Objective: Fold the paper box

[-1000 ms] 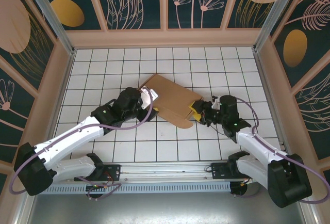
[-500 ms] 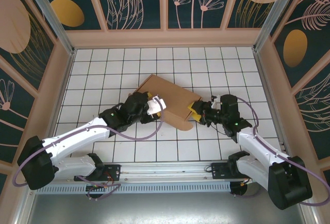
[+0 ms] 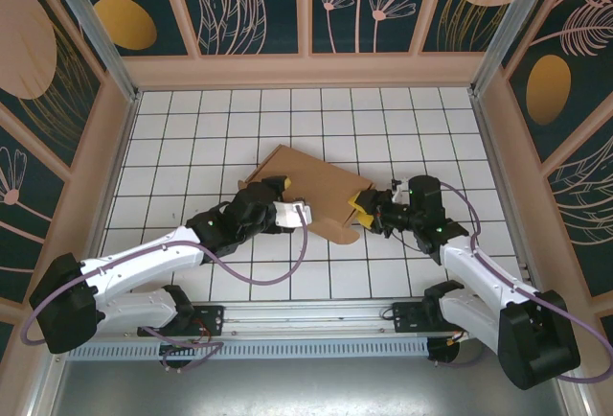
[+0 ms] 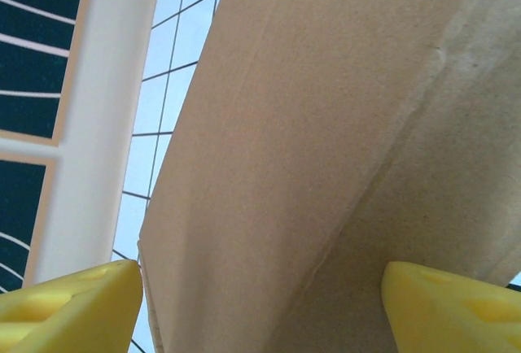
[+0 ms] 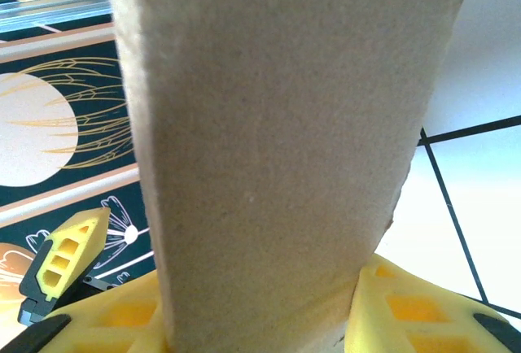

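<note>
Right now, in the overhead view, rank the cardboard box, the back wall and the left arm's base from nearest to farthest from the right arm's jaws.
1. cardboard box: gripped at its right edge, touching.
2. back wall: straight beyond, far side.
3. left arm's base: near-left corner.

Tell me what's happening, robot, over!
Left gripper open, straddling an edge of the paper box. Right gripper shut on its right flap. Folding not yet done. No obstacles seen.

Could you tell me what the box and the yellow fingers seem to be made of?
The box looks like plain brown cardboard: matte, unprinted, fibrous, with a pressed crease. The fingers look like moulded yellow plastic or firm rubber, with recessed pockets; which is unclear.
</note>
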Motion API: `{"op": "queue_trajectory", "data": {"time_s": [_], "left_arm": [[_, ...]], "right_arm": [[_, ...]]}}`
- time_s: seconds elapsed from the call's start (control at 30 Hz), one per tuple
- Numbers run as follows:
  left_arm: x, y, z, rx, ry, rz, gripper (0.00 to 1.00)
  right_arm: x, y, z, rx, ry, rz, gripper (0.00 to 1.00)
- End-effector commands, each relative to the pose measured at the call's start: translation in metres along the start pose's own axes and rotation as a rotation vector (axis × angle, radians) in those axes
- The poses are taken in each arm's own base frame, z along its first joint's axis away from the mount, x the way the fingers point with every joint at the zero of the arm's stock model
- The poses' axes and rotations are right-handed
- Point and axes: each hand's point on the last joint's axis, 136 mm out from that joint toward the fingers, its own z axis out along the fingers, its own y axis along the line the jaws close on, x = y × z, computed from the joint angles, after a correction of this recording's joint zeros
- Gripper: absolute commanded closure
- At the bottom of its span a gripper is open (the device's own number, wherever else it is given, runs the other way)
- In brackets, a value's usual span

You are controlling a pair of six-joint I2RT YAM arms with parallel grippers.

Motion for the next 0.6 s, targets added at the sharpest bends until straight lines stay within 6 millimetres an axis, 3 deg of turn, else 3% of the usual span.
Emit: {"op": "queue_trajectory", "data": {"time_s": [0.0,0.23,0.4,0.47,0.57], "left_arm": [[0.016,-0.039,0.005,0.148,0.033,0.103,0.22],[0.016,-0.057,-0.002,0.232,0.015,0.119,0.21],[0.025,-0.057,0.000,0.209,0.047,0.133,0.21],[0.029,-0.045,0.006,0.128,0.073,0.139,0.21],[0.026,-0.010,0.010,-0.071,0.084,0.145,0.19]], "right_arm": [[0.015,0.072,-0.014,-0.196,0.069,-0.122,0.62],[0.016,0.077,-0.016,-0.199,0.071,-0.131,0.62],[0.016,0.077,-0.016,-0.205,0.071,-0.126,0.62],[0.016,0.077,-0.016,-0.209,0.073,-0.122,0.62],[0.019,0.078,-0.015,-0.225,0.086,-0.109,0.62]]}}
